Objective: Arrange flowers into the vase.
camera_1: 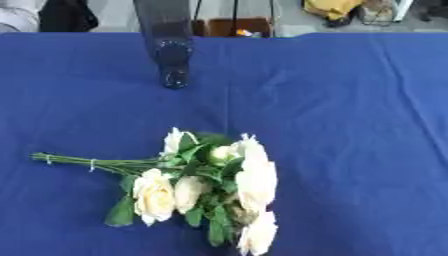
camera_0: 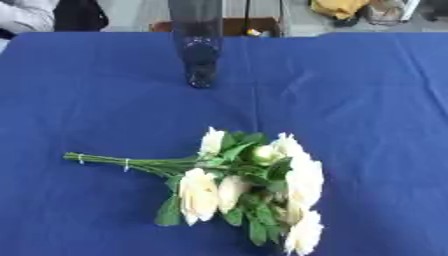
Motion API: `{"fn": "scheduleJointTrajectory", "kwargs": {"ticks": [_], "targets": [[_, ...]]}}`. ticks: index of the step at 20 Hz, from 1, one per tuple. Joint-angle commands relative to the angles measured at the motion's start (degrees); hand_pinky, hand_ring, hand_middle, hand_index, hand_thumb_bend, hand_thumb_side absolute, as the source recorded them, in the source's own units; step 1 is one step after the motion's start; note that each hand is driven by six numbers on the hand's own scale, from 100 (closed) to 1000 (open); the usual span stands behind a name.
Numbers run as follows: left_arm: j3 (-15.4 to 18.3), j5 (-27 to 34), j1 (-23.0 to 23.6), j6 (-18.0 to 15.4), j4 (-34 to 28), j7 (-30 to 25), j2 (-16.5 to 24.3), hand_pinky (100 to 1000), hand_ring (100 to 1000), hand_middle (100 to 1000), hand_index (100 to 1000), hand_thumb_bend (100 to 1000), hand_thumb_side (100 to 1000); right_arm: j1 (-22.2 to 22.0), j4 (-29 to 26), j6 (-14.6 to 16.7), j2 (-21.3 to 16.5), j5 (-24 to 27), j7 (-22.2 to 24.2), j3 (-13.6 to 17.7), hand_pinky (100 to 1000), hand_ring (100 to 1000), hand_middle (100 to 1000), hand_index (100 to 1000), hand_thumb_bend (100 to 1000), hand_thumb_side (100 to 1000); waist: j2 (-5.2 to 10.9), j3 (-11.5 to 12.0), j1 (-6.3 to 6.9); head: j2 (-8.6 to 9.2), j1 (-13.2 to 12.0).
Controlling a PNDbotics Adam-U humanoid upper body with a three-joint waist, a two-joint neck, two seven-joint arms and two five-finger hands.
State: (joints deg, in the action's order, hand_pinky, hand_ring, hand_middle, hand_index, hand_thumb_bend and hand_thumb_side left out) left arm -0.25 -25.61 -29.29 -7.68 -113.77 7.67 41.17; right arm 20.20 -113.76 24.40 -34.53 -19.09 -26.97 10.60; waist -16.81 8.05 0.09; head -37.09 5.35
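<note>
A bunch of cream-white roses (camera_0: 249, 187) with green leaves lies flat on the blue tablecloth (camera_0: 367, 125) in the lower middle. Its green stems (camera_0: 122, 161), tied with pale bands, point to the left. A tall dark glass vase (camera_0: 197, 42) stands upright at the far middle of the table, well beyond the flowers. Neither of my hands shows in either view.
The blue cloth covers the whole table, with creases running across its right half. Beyond the far edge are a brown box (camera_0: 258, 25), a yellow object (camera_0: 339, 7) and a person's pale sleeve (camera_0: 24, 15) at the top left.
</note>
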Motion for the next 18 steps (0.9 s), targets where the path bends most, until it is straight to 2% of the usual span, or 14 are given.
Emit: {"fn": "scheduleJointTrajectory", "kwargs": {"ticks": [1, 7, 8, 9, 10, 11, 15, 18], "targets": [[0.44, -1.25, -0.93, 0.42, -0.82, -2.75, 2.15, 561, 836, 860, 904, 100, 1000, 0.55, -0.83, -0.12, -1.83, 0.22, 0.0, 0.64, 752, 830, 820, 845, 100, 808, 2.02, -0.03, 0.28, -0.25, -0.16], [2.17, 0.04, -1.62, 0.09, -0.82, -7.79, 1.86, 561, 836, 860, 904, 100, 1000, 0.47, -0.83, -0.13, -1.84, 0.2, -0.01, 0.68, 752, 830, 820, 845, 100, 808, 2.06, 0.07, 0.26, -0.29, -0.07], [2.08, 0.07, -1.39, -0.14, -0.53, -8.48, 2.14, 776, 906, 922, 1000, 100, 1000, 0.34, -0.83, -0.12, -2.13, 0.12, 0.04, 0.64, 752, 829, 820, 846, 100, 811, 2.25, 0.33, 0.55, -0.45, 0.45], [1.31, -0.37, -0.88, -0.7, 0.35, -9.27, 3.01, 804, 916, 930, 1000, 100, 1000, 0.14, -0.83, -0.12, -2.83, 0.0, 0.15, 0.5, 752, 829, 820, 846, 100, 812, 2.53, 0.33, 1.3, -0.72, 0.92], [0.22, -1.01, -1.0, -1.41, 1.48, -10.08, 4.14, 868, 935, 929, 1000, 186, 1000, 0.08, -0.83, -0.08, -3.41, -0.04, 0.28, 0.27, 752, 829, 821, 846, 100, 814, 2.75, 0.09, 1.84, -0.95, 1.12], [-1.01, -1.76, -1.57, -2.18, 2.74, -10.91, 5.39, 872, 936, 929, 1000, 198, 1000, 0.11, -0.83, -0.05, -3.75, -0.01, 0.4, 0.05, 752, 829, 820, 846, 100, 814, 2.89, -0.17, 2.13, -1.1, 1.17], [-6.38, -5.05, -4.56, -5.5, 8.13, -14.28, 10.78, 905, 945, 930, 1000, 285, 1000, 0.31, -0.83, 0.02, -3.79, 0.26, 0.75, -0.35, 754, 829, 820, 846, 100, 815, 3.07, -0.98, 2.02, -1.03, 0.78], [-10.59, -7.64, -6.74, -7.26, 11.92, -16.88, 14.99, 911, 946, 930, 1000, 294, 1000, 0.63, -0.83, 0.11, -3.48, 0.56, 0.93, -0.55, 754, 829, 820, 846, 100, 814, 3.15, -1.58, 1.7, -1.01, 0.21]]}}
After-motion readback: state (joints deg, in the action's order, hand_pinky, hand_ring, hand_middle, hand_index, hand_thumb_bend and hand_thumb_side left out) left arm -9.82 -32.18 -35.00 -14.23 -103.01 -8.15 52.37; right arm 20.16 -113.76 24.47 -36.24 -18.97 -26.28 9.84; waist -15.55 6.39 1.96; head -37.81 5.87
